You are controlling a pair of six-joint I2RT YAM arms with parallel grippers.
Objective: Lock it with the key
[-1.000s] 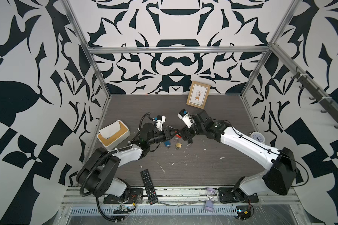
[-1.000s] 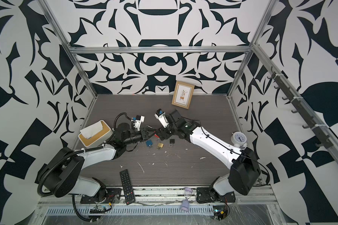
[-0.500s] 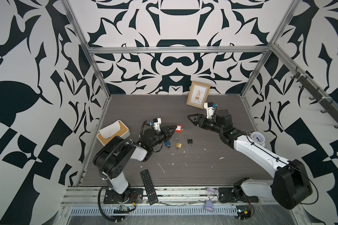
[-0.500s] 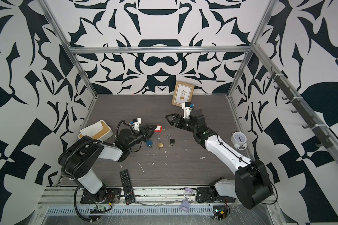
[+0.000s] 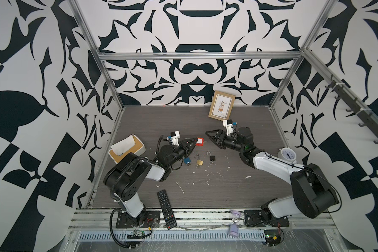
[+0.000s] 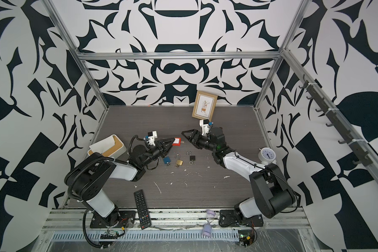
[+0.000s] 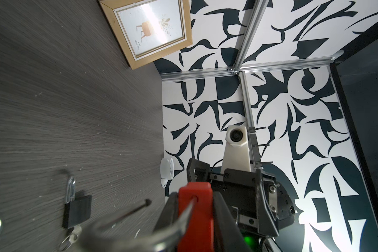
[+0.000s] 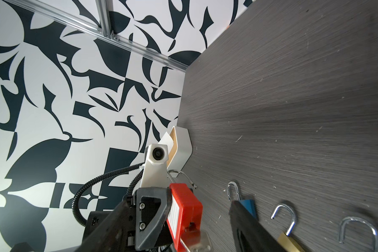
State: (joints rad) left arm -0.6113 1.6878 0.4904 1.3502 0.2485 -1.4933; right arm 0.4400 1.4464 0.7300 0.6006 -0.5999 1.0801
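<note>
Gripping a red padlock [image 5: 199, 141] in the left gripper [image 5: 194, 141], fingers [image 8: 151, 209] pinched shut on its flat sides, holding it off the table between the two arms in both top views, just behind a row of three loose padlocks. Showing, in the right wrist view, a boxy red plastic body with a white label [image 8: 172, 215] on one face, a thin steel shackle [image 8: 181, 175] swung open at the far end, and a silver key [image 8: 198, 240] sticking out of the near end. Pointing the right gripper [image 5: 208, 133] at that keyed end, fingers spread wide, clasping nothing, tips near the lock but apart from it.

Hovering over a dark grey wood-grain tabletop [image 5: 238, 192] flecked with white scraps and carrying three padlocks laid flat with shackles open: a blue padlock [image 5: 186, 161] just beside the left gripper, a brass padlock [image 5: 199, 162] in the middle, and a black padlock [image 5: 212, 157] with a key ring [image 5: 211, 162] at its base. Working inside black-and-white patterned walls [image 5: 194, 72] and aluminium frame bars [image 5: 196, 56] on three sides.

Sharing the table's edges with a wooden picture frame [image 5: 222, 108] leaning on the back wall close behind the right gripper, a tissue box [image 5: 140, 148] at the left edge, a white clock [image 5: 288, 154] at the right edge, and a remote control [image 5: 166, 209] hanging over the front. Leaving broad open tabletop at the back left and between the padlock row and the front rail [image 5: 205, 212].
</note>
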